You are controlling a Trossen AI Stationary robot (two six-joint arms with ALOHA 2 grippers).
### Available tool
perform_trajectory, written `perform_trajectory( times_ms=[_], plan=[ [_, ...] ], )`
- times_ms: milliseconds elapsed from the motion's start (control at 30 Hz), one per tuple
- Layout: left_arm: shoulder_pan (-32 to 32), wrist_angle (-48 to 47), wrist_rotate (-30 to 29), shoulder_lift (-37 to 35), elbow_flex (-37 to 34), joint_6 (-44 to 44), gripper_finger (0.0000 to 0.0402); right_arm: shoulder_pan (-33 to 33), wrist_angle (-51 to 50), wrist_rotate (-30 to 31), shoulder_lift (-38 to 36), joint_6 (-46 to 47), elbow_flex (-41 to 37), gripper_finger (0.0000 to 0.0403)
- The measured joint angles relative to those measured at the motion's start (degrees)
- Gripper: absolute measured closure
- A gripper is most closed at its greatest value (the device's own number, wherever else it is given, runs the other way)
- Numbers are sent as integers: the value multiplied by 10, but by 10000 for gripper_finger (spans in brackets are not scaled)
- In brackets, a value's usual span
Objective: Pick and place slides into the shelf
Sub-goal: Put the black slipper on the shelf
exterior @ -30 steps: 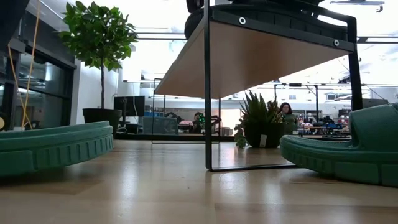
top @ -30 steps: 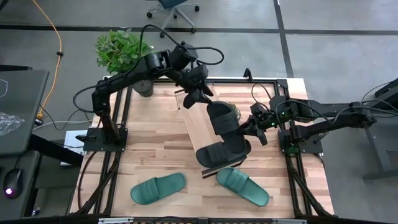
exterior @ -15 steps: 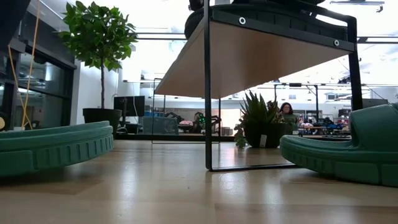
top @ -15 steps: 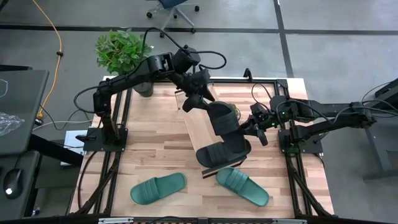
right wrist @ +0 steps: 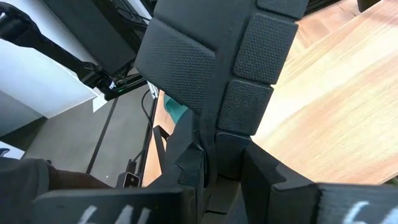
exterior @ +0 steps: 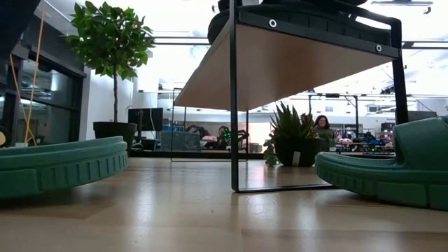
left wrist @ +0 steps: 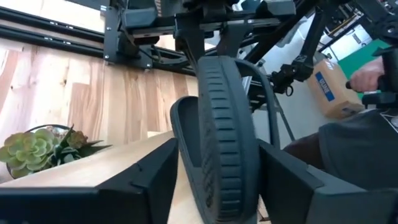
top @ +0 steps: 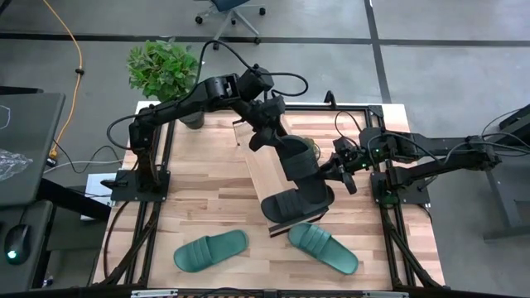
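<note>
1. Left pincer (top: 262,137) is part open around a black slide (top: 296,157) over the shelf (top: 267,170).
2. Right pincer (top: 339,165) is closed on that slide's counter-right edge.
3. Two teal slides (top: 210,250) lie near the counter's front edge.

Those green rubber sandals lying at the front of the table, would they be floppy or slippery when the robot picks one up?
Probably bendy rather than limp: each teal slide looks like thick moulded rubber holding its arched strap up by itself. Likely light for its size and not fragile. Its ribbed strap should give a pincer some grip. Lying flat on the table, it seems unlikely to roll or tip.
</note>
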Motion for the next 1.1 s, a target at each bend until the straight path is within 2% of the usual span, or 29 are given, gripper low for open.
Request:
perform_trajectory(
  times_ms=[433,667,800,900,1100],
  plan=[
    [1,0,-11,1,0,7,374,0,6,-1,0,1,0,348],
    [1,0,-22,1,0,6,366,0,13,4,-1,11,0,297],
    [2,1,-32,0,0,6,362,0,11,32,-12,15,0,276],
    [13,3,-37,-5,0,6,375,0,12,67,-27,15,0,270],
    [37,-9,-39,-16,-1,6,375,0,11,110,-75,32,1,268]
  ],
)
